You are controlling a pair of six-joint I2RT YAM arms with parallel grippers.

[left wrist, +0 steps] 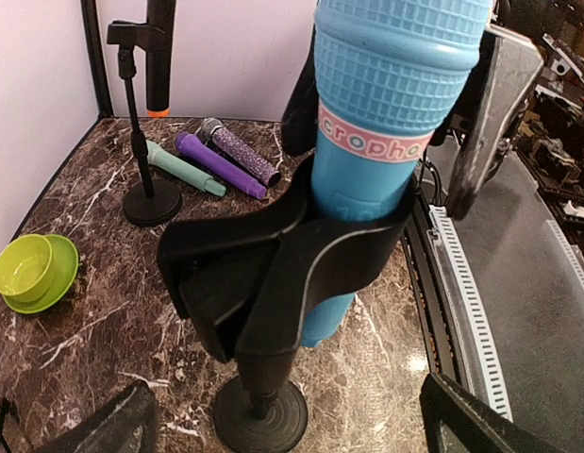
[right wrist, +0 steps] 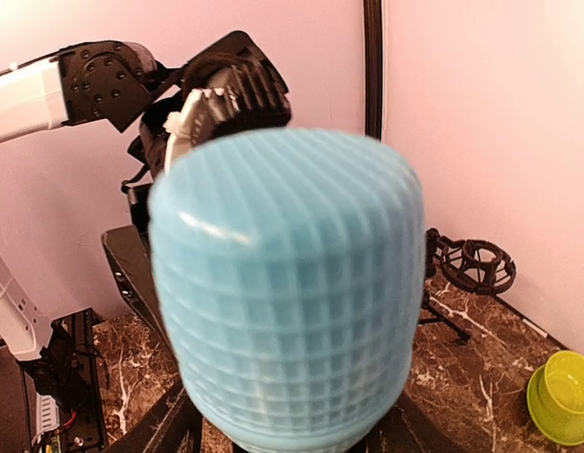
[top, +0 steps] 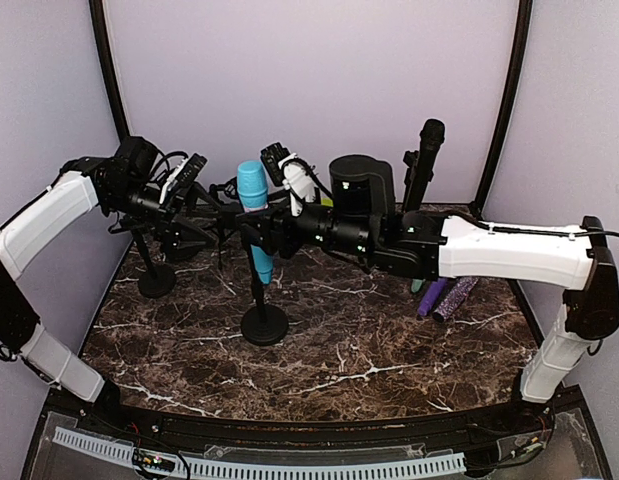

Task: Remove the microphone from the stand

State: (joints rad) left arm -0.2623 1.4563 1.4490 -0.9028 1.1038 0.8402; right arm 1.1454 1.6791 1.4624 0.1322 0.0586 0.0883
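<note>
Blue mic [top: 252, 190] in stand [top: 263, 322] clip, head btwn fingers of right hand [top: 251, 232], can't tell if gripping; left hand [top: 211, 235] wide open, just beside.

**Table top** [top: 389, 350]: dark marble pattern, white veins running across, carrying items below.
**Centre stand base** [top: 264, 325]: round black disc, sitting just left of centre.
**Left stand base** [top: 157, 280]: round black disc, sitting near left side, farther back.
**Right stand base** [left wrist: 152, 203]: black disc, resting at far right.
**Teal microphone** [left wrist: 183, 170], **purple microphone** [left wrist: 219, 165], **glitter microphone** [left wrist: 240, 151]: lying side by side at right, just beside right stand base.
**Green bowl** [left wrist: 32, 272]: sitting at far side, apparently nesting in second bowl.
</note>
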